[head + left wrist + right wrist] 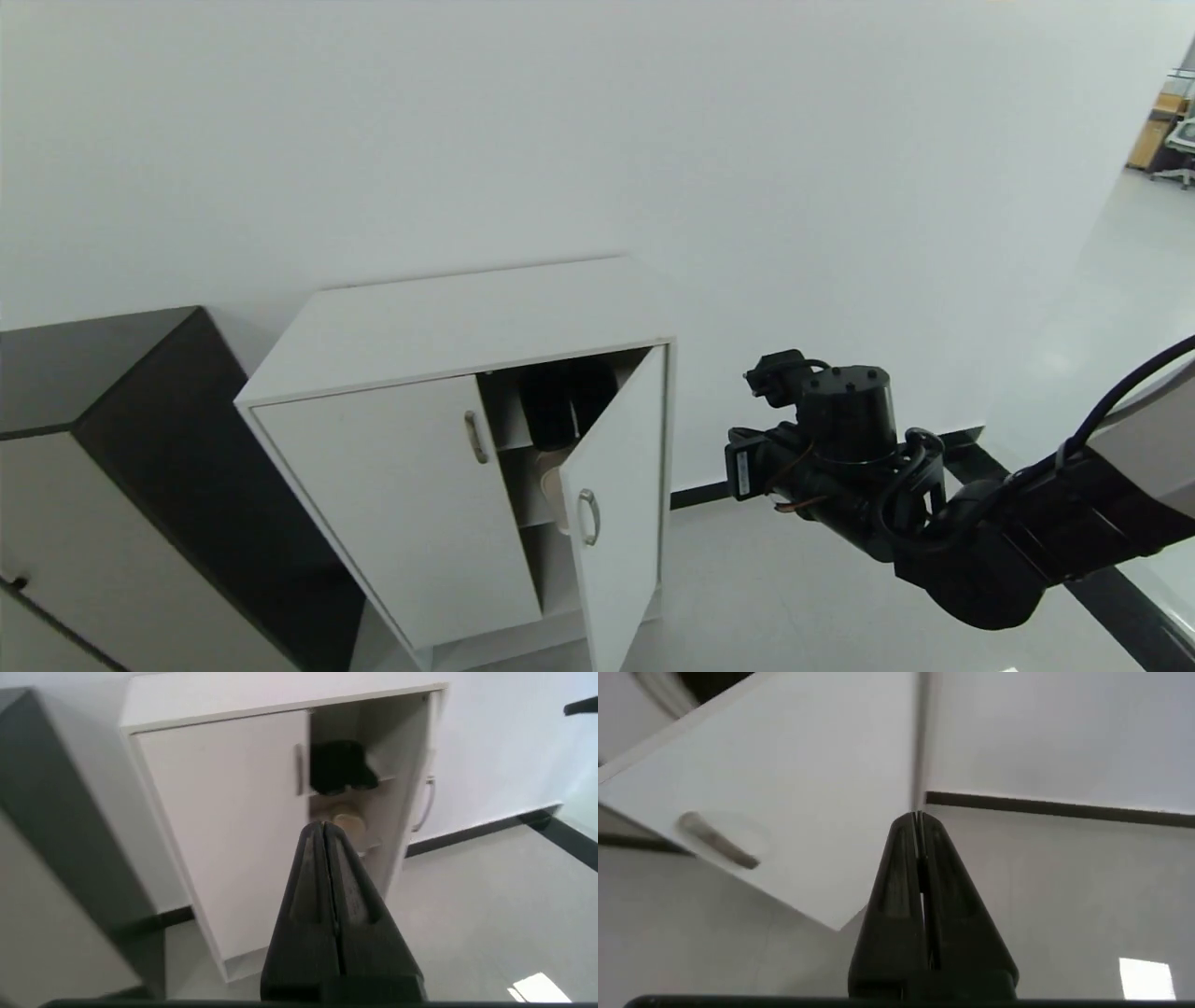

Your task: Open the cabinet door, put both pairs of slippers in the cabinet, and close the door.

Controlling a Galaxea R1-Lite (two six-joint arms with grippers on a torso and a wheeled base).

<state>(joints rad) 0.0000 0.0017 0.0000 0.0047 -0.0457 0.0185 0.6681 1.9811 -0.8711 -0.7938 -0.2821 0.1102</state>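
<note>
Two slipper prs sat in cabinet (448,317), R door (616,523) ajar: black pr (558,406) upper shelf, tan pr (551,483) shelf below; L claw (324,833) & R claw (920,823) were pressed together, empty.

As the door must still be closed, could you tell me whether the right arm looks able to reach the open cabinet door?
Probably yes: the right gripper, fingers shut, is beside the outer face of the open door, with only bare floor between them and nothing in the way.
</note>
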